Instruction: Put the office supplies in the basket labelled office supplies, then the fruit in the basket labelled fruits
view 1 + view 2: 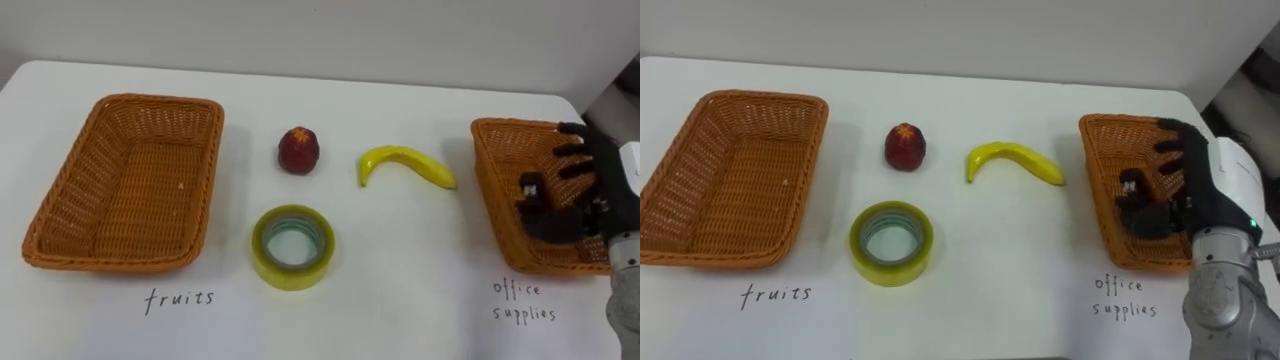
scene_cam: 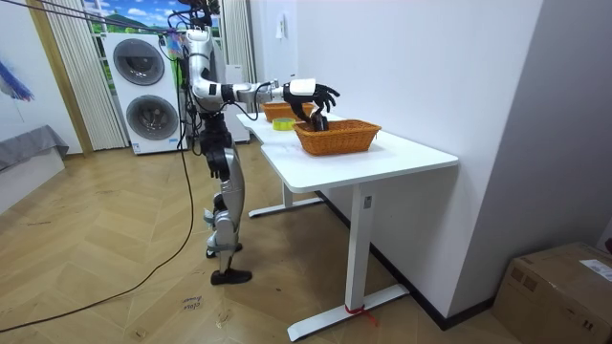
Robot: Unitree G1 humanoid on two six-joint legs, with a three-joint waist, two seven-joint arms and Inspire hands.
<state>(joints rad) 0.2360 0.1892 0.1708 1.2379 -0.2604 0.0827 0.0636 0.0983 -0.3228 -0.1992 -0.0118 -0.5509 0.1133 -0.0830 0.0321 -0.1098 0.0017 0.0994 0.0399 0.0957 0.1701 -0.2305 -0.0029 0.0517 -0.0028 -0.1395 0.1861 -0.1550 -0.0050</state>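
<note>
— Where is the yellow-green translucent tape roll (image 1: 292, 246) found?
— At six o'clock on the white table (image 1: 400, 262), clear of both baskets. It is judged light, stiff and slick, and best pinched across its wall.
— And the black right hand (image 1: 560, 215)?
— Fingers are spread, a black item just being released, over the brown wicker office basket (image 1: 488, 170) at three o'clock. The curved yellow banana (image 1: 405, 163) lies between.

Yellow tape (image 1: 292, 247): flat, hole up. Just behind tape, red fruit (image 1: 298, 150), upright. Behind tape to the right, banana (image 1: 405, 164) on its side, ends toward tape. Well left of tape, left basket (image 1: 45, 215), wicker, empty. Well right, right basket (image 1: 490, 180), wicker.
</note>
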